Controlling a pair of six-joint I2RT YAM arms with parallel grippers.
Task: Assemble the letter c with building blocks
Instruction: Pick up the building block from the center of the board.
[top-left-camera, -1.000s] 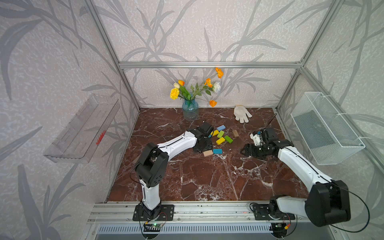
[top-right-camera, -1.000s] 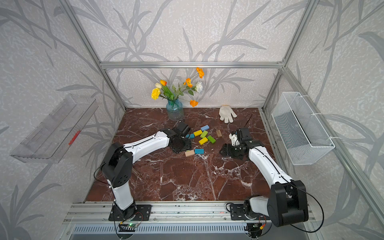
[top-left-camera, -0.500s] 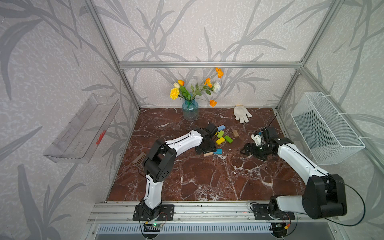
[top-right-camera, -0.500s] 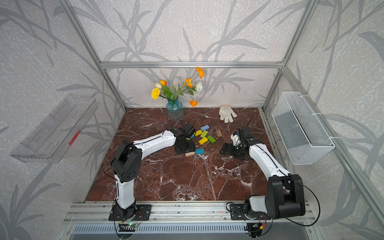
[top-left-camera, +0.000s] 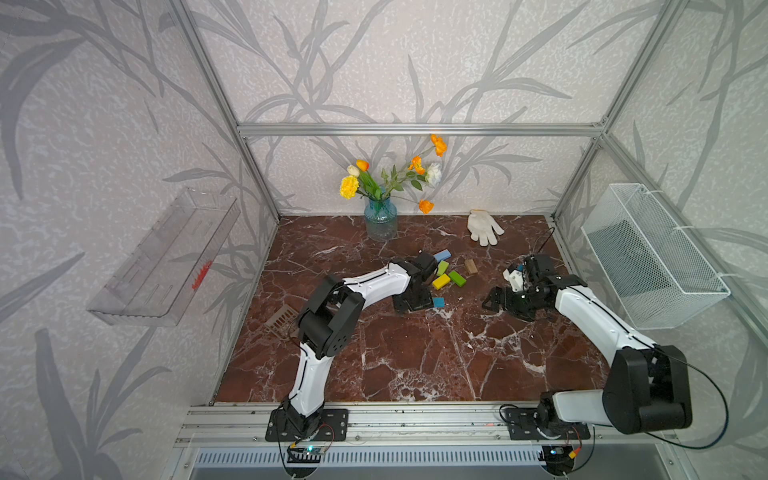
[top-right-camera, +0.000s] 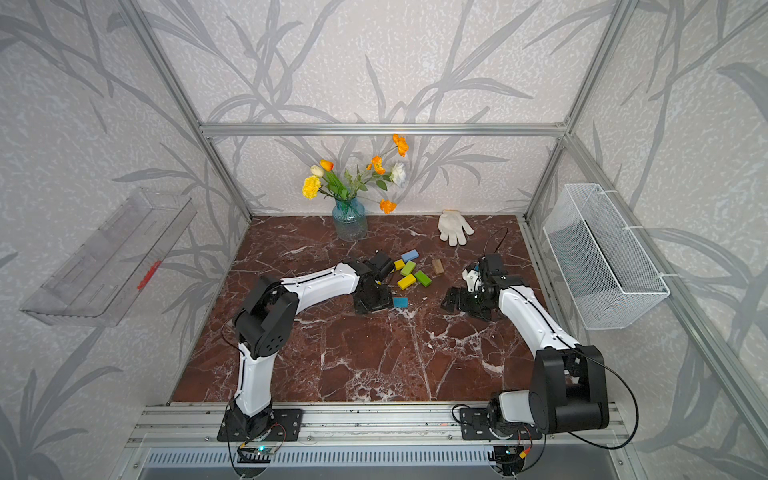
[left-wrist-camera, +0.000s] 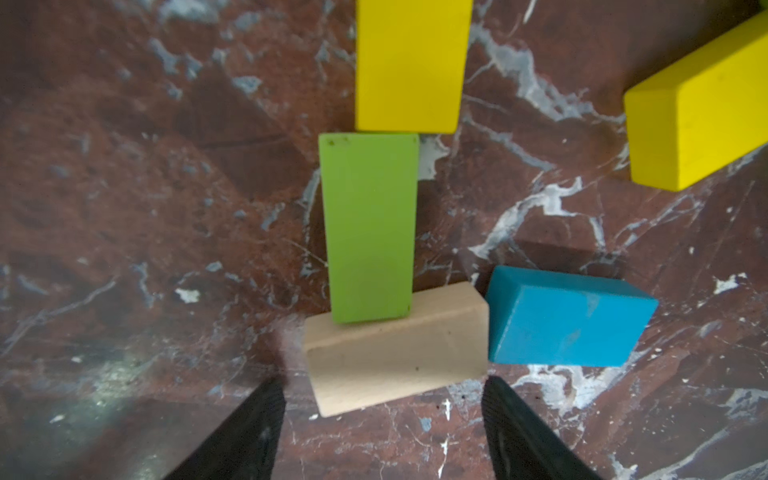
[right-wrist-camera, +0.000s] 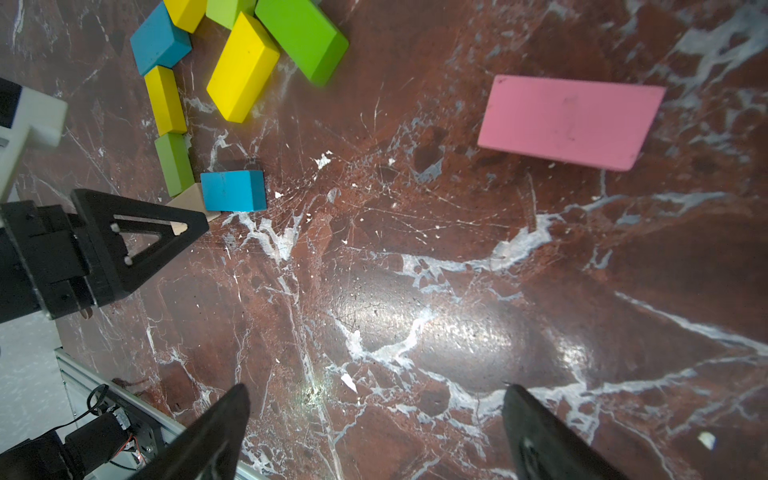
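In the left wrist view a yellow block (left-wrist-camera: 411, 62), a green block (left-wrist-camera: 370, 228) and a tan block (left-wrist-camera: 395, 349) lie end to end, with a teal block (left-wrist-camera: 569, 316) beside the tan one. Together they bend like part of the letter c. My left gripper (left-wrist-camera: 382, 399) is open, its tips just either side of the tan block's near end without gripping it. In a top view it hangs over that spot (top-left-camera: 415, 305) and hides the tan block. My right gripper (right-wrist-camera: 376, 390) is open over bare marble, with a pink block (right-wrist-camera: 569, 120) lying ahead of it.
Loose yellow (top-left-camera: 441, 281), green (top-left-camera: 457, 277), blue (top-left-camera: 442, 254) and brown (top-left-camera: 471, 266) blocks lie behind the chain. A flower vase (top-left-camera: 380, 222) and a white glove (top-left-camera: 484, 226) sit at the back. A wire basket (top-left-camera: 652, 257) hangs on the right wall.
My left arm has come down and its gripper has moved over the tan block, which showed beside the teal one before. The right gripper has opened wider.
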